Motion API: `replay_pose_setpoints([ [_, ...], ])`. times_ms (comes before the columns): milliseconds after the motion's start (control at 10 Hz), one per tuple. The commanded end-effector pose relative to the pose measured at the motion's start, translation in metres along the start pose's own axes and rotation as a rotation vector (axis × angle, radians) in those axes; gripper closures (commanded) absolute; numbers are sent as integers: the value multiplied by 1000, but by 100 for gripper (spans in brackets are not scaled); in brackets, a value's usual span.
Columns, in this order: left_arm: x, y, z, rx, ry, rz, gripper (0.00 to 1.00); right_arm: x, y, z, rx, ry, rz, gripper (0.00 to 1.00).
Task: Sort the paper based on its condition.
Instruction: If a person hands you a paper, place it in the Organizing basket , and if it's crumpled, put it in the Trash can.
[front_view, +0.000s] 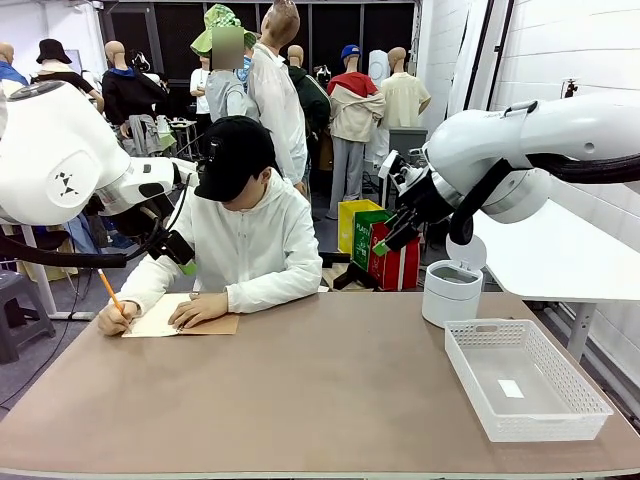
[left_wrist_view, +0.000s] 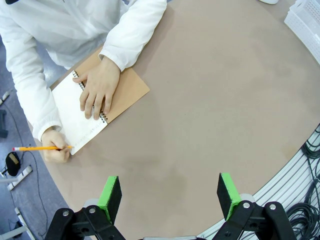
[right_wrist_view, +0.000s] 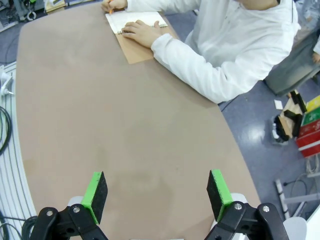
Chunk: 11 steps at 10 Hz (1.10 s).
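Observation:
A person at the table's far left writes with an orange pencil (front_view: 110, 292) on the white page of a spiral notebook (front_view: 160, 318) with a brown cover, one hand flat on it. The notebook (left_wrist_view: 75, 117) lies far ahead of my left gripper (left_wrist_view: 170, 192), which hangs open and empty high above the table. My left gripper (front_view: 183, 257) hovers beside the person's shoulder. My right gripper (right_wrist_view: 156, 192) is also open and empty, high over the bare tabletop, with the notebook (right_wrist_view: 137, 19) at the far end. My right gripper (front_view: 388, 240) is raised above the table's far right. The paper as a loose piece is out of view.
A white mesh basket (front_view: 580, 400) sits at the front right with a small white patch on its floor. A white round bin (front_view: 450, 292) with its lid tipped up stands behind it. The brown tabletop (front_view: 320, 390) lies bare across the middle.

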<state>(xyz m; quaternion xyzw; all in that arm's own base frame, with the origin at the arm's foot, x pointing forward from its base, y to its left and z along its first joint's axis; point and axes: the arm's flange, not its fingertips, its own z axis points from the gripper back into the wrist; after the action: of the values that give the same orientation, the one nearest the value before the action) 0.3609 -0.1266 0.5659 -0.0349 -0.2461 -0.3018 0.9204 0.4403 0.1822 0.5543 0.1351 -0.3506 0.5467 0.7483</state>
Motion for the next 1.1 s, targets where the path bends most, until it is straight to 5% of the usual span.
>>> replay_pose_setpoints([
  [0,0,1,1,-4,-4,1,0,0,0,0,1,0,1,0],
  [1000,0,1,1,-4,-4,1,0,0,0,0,1,0,1,0],
])
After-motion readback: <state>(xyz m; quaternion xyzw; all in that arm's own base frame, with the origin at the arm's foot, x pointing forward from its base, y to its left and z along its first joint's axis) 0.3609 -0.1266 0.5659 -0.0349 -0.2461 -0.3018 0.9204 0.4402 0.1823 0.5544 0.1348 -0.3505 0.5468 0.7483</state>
